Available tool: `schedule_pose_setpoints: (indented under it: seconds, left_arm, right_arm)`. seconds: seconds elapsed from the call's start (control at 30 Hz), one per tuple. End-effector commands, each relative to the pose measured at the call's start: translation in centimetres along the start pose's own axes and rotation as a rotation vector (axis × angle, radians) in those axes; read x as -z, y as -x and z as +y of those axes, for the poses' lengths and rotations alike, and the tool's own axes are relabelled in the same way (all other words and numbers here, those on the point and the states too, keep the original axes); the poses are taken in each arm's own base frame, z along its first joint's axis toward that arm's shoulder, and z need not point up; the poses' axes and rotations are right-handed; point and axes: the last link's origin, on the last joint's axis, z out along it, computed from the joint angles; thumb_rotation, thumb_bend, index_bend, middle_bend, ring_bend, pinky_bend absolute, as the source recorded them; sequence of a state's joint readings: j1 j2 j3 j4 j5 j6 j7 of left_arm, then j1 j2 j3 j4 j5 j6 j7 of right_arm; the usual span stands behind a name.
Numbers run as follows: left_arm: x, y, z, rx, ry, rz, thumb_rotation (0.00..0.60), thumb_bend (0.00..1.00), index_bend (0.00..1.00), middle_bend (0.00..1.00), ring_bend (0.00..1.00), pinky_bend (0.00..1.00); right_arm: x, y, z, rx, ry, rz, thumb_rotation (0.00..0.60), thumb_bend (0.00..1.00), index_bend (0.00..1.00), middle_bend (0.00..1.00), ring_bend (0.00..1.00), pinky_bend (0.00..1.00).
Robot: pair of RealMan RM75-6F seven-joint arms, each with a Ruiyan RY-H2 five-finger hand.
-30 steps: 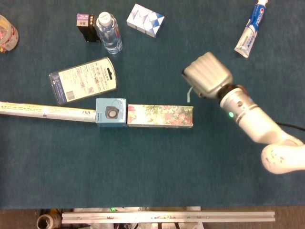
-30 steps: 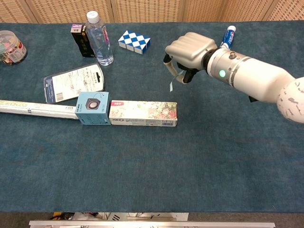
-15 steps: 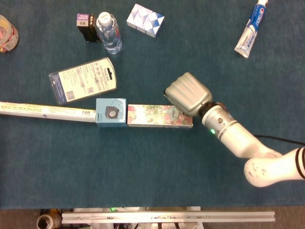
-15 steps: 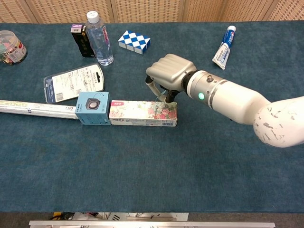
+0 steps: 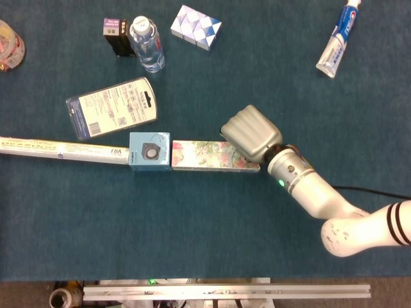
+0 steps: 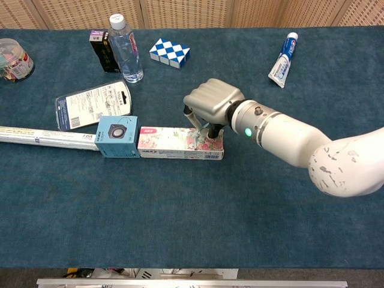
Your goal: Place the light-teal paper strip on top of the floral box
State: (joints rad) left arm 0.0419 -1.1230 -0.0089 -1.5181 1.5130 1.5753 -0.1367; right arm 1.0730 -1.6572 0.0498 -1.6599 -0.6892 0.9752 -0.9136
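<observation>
On the far left lies the long white tube (image 5: pixel 61 149), touching the small blue box (image 5: pixel 149 152), which sits end to end with the floral box (image 5: pixel 205 156). Over that box's right end hangs the right hand (image 6: pixel 211 107), fingers (image 6: pixel 193 119) curled down onto the top. A sliver of the light-teal paper strip (image 6: pixel 206 127) shows pinched between them, right at the box top. The left hand is nowhere in shot.

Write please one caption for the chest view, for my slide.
Right hand lowers a paper strip onto the right end of the floral box on a blue table.
</observation>
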Motion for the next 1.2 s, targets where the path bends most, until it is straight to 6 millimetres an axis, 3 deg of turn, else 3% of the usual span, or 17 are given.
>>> schedule_pose_setpoints:
  seconds: [0.03,0.6,0.93,1.2]
  left_arm:
    - [-0.01,0.02,-0.05,0.001,-0.002,0.0,0.6,0.28,0.17,0.23,0.21,0.07]
    - [-0.09,0.07,-0.19,0.003,-0.001,0.001,0.6,0.28,0.17,0.23,0.21,0.07]
    - [-0.19,0.09,-0.18,0.003,0.0,0.001,0.6,0.28,0.17,0.23,0.21,0.07]
    - [-0.24,-0.05,-0.07,0.002,0.004,0.004,0.6,0.28,0.17,0.23,0.21,0.07]
  right_arm:
    - [-0.01,0.04,-0.12,0.007,-0.002,0.007,0.6,0.36,0.66,1.0,1.0,1.0]
    - [-0.09,0.47,-0.09,0.016,0.023,0.003,0.6,0.35,0.53,1.0,1.0,1.0]
    - [0.4,0.01,0.12,-0.012,0.01,0.034,0.6,0.32,0.51,1.0,1.0,1.0]
    - [0.38,-0.09,-0.68,-0.03,-0.012,0.068,0.6,0.23,0.5,1.0,1.0,1.0]
